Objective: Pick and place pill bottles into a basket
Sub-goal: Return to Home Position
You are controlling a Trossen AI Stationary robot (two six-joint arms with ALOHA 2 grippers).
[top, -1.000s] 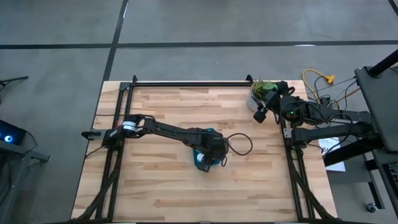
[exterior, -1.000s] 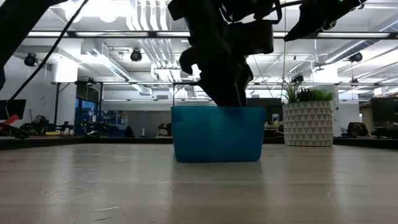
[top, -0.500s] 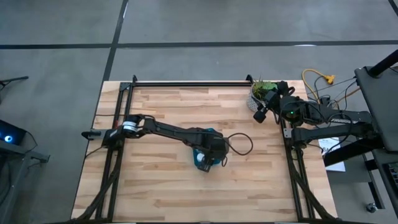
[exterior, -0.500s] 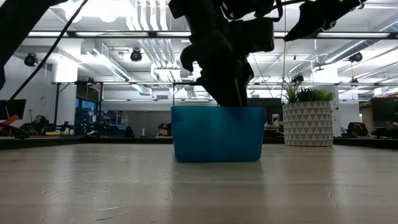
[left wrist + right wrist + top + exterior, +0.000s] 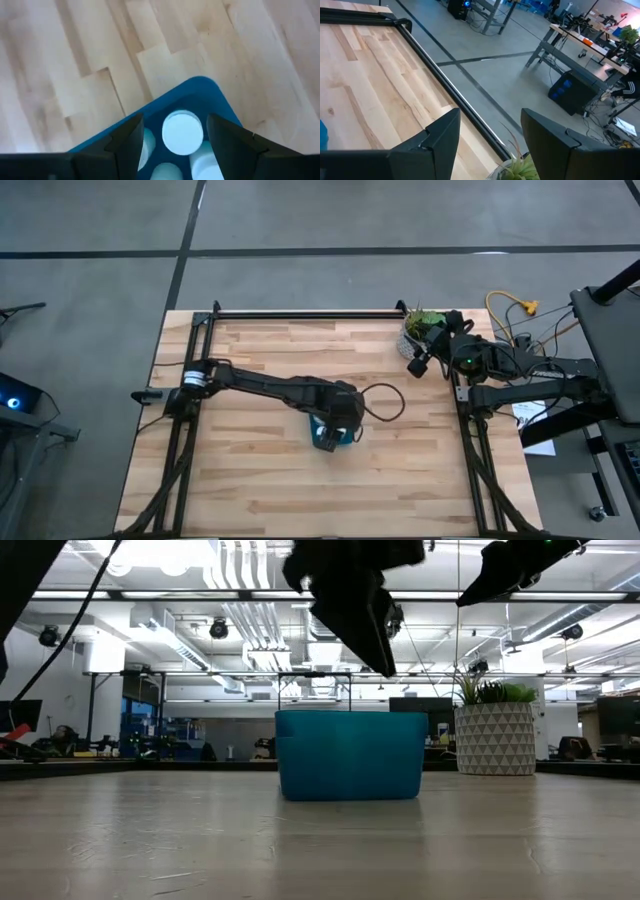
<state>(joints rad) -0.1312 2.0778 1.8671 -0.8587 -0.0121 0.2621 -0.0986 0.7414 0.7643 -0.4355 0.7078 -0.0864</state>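
Left wrist view reveals pill bottles [image 5: 183, 132] in the mid-bench basket [image 5: 197, 84] under the released left gripper [image 5: 174, 127]; low view hides them.

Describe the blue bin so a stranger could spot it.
On the wooden table, look near the middle, under the left claw. The basket is a teal-blue rectangular bin holding white-capped pill bottles; the only other container, a white patterned plant pot, stands by the right claw.

The teal rectangular plastic basket [image 5: 350, 755] sits mid-table on the light wooden table [image 5: 250, 480], with white round-capped pill bottles [image 5: 182, 132] inside it. My left gripper [image 5: 335, 412] hangs directly above it. My right gripper [image 5: 420, 360] waits at the table's right edge, just beside the white patterned plant pot [image 5: 495, 738].
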